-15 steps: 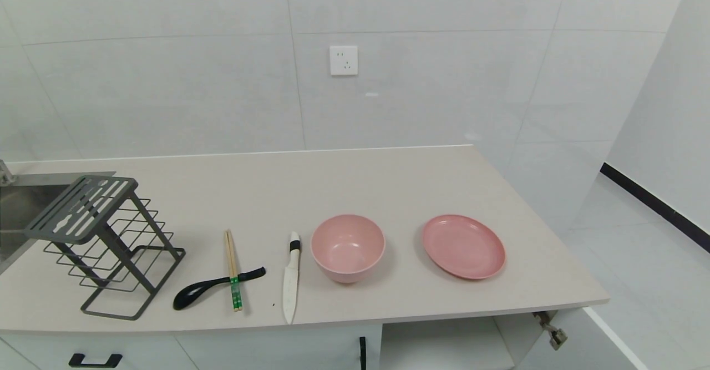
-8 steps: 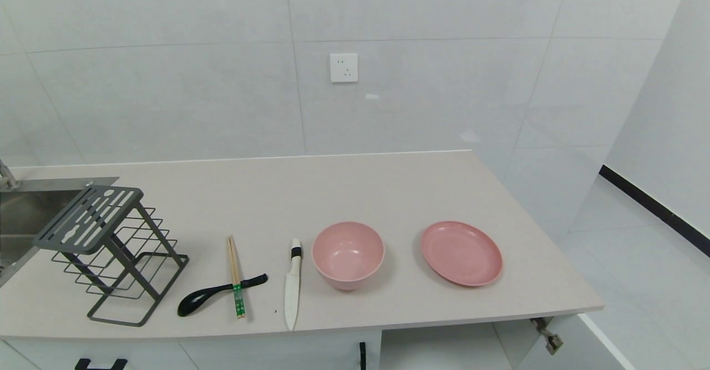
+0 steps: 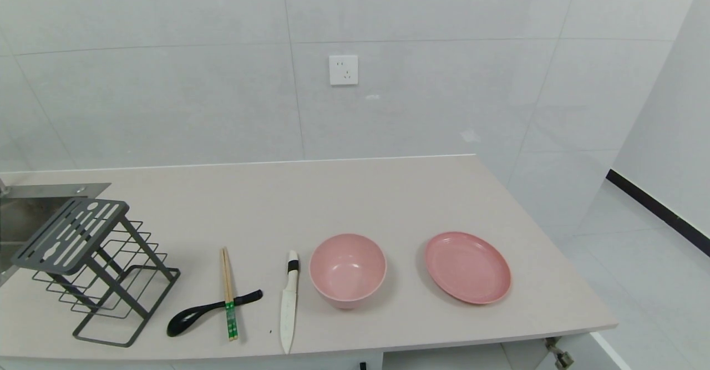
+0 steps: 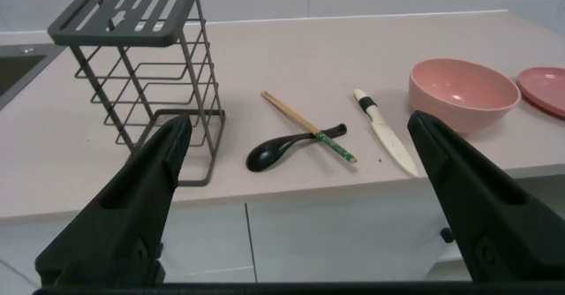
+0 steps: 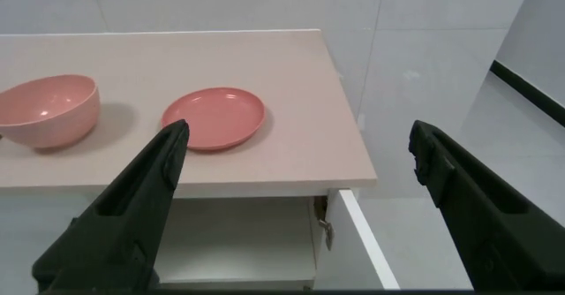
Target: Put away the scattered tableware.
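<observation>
Pink plate (image 5: 213, 117) beyond right tool (image 5: 297, 129), rack (image 4: 132, 8) beyond left tool (image 4: 297, 125)

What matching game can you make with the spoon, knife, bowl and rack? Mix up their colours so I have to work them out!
Things:
1. spoon
2. knife
3. bowl
4. rack

Colours:
A. pink
B. grey
C. black
D. white, with a black band

Right pairs: 1-C, 2-D, 3-A, 4-B.
</observation>
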`<state>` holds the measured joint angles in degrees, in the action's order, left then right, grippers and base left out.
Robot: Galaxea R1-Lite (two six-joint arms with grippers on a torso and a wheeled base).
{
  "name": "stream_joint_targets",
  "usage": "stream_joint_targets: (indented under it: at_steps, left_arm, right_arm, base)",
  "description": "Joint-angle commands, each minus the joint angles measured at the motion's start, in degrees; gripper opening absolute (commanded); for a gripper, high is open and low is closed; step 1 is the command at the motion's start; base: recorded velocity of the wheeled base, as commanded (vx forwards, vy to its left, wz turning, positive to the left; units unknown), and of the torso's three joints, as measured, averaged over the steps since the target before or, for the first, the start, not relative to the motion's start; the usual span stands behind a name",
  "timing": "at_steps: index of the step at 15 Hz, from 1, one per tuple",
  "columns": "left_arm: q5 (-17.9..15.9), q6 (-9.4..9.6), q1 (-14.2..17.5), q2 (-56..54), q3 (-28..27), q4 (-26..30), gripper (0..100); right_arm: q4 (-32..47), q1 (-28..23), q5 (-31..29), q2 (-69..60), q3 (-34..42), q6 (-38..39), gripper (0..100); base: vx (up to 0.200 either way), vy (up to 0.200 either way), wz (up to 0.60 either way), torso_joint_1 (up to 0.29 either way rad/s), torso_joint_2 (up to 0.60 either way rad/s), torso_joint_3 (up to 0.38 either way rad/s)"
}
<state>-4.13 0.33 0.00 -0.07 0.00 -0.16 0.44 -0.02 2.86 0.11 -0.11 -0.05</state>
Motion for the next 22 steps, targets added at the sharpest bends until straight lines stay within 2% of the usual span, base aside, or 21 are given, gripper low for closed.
stream_joint_targets:
  at_steps: [1,4,11,13,14,15,18,22]
  left_arm:
    - [0.00,0.02,0.00,0.07,0.00,-0.02,100]
    - [0.00,0.11,0.00,0.07,0.00,-0.02,100]
    - [-0.09,0.29,0.00,0.07,0.00,-0.02,100]
    - [-0.09,0.29,0.00,0.07,0.00,-0.02,100]
    - [-0.09,0.37,0.00,0.07,0.00,-0.02,100]
    - [-0.09,0.37,0.00,0.07,0.00,-0.02,100]
    - [-0.09,0.37,0.00,0.07,0.00,-0.02,100]
    - [-0.09,0.37,0.00,0.07,0.00,-0.02,100]
  right_arm:
    - [0.00,0.02,0.04,-0.02,0.02,0.05,100]
    - [-0.09,0.02,0.04,-0.02,-0.07,-0.48,100]
    - [-0.79,0.02,0.04,-0.11,0.11,-0.13,100]
    - [-12.30,-0.06,0.04,-0.11,-0.07,-0.39,100]
    - [-14.33,-0.06,0.56,-0.02,-0.86,-0.57,100]
    - [-13.01,0.02,2.23,0.42,-3.14,-0.13,100]
    - [-1.67,3.36,9.35,8.77,-11.49,0.84,100]
    - [-1.23,7.93,10.32,25.55,-15.10,0.66,100]
  base:
    - [0.000,0.000,0.00,0.290,-0.03,0.251]
    - [0.000,0.000,0.00,0.133,-0.01,0.116]
    - [0.000,0.000,0.00,0.000,0.00,0.000]
    - [0.000,0.000,0.00,0.000,0.00,0.000]
    - [0.000,0.000,0.00,0.000,0.00,0.000]
    - [0.000,0.000,0.00,0.000,0.00,0.000]
    - [0.000,0.000,0.00,0.000,0.00,0.000]
    - [0.000,0.000,0.00,0.000,0.00,0.000]
